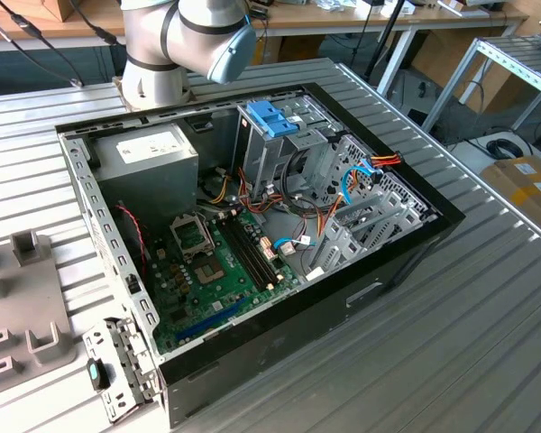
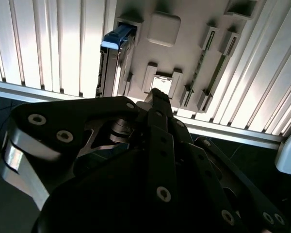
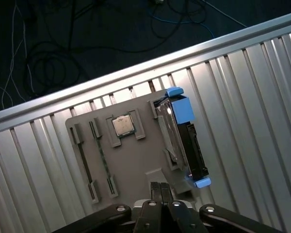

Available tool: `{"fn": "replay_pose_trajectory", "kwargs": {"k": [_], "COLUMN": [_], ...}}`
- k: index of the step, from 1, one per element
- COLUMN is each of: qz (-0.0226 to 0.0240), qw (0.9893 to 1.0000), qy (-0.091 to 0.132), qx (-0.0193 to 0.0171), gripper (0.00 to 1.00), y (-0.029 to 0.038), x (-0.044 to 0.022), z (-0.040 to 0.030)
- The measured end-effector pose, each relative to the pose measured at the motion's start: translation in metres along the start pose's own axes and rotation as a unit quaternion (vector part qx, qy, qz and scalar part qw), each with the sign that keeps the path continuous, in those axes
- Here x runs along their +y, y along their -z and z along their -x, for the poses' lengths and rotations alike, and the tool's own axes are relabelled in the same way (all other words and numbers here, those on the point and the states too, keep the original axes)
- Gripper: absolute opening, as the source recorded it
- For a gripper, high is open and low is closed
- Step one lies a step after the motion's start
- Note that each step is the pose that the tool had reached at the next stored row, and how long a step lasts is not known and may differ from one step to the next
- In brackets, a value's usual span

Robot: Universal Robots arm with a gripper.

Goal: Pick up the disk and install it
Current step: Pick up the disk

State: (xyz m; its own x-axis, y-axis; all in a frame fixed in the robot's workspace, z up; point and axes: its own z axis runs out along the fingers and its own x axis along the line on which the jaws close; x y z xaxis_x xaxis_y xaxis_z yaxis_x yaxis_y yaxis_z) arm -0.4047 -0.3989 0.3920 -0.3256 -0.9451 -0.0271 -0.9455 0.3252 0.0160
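Observation:
The disk point(image 3: 182, 138) stands on its edge in a slot of a grey holder plate point(image 3: 131, 160), silver body with a blue plastic frame at both ends. The second wrist view has the disk point(image 2: 114, 58) at the plate's edge, its blue end catching light. My gripper point(image 3: 161, 187) hovers above the plate, fingers pressed together and holding nothing, apart from the disk and off to one side of it. In the second wrist view the gripper point(image 2: 158, 94) points toward the plate near a square chip point(image 2: 161, 83).
An open computer case point(image 1: 406, 262) lies on the slatted metal table point(image 1: 487, 334), with a metal drive cage topped by a blue latch point(image 1: 272, 117), a grey power supply box point(image 1: 149, 153) and a green motherboard point(image 1: 216, 271). Part of the grey holder plate point(image 1: 18, 298) shows at the exterior view's left.

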Motion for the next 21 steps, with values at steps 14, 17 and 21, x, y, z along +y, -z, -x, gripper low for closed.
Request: {"fn": "replay_pose_trajectory", "kwargs": {"k": [14, 17, 21], "qz": [0.001, 0.0011, 0.0014], "qw": [0.9993, 0.9991, 0.9988], "qy": [0.036, 0.042, 0.05], "qx": [0.0006, 0.0007, 0.0008], "gripper": [0.11, 0.11, 0.11], "y": [0.0, 0.0, 0.0], "x": [0.0, 0.0, 0.0], "z": [0.0, 0.0, 0.0]}}
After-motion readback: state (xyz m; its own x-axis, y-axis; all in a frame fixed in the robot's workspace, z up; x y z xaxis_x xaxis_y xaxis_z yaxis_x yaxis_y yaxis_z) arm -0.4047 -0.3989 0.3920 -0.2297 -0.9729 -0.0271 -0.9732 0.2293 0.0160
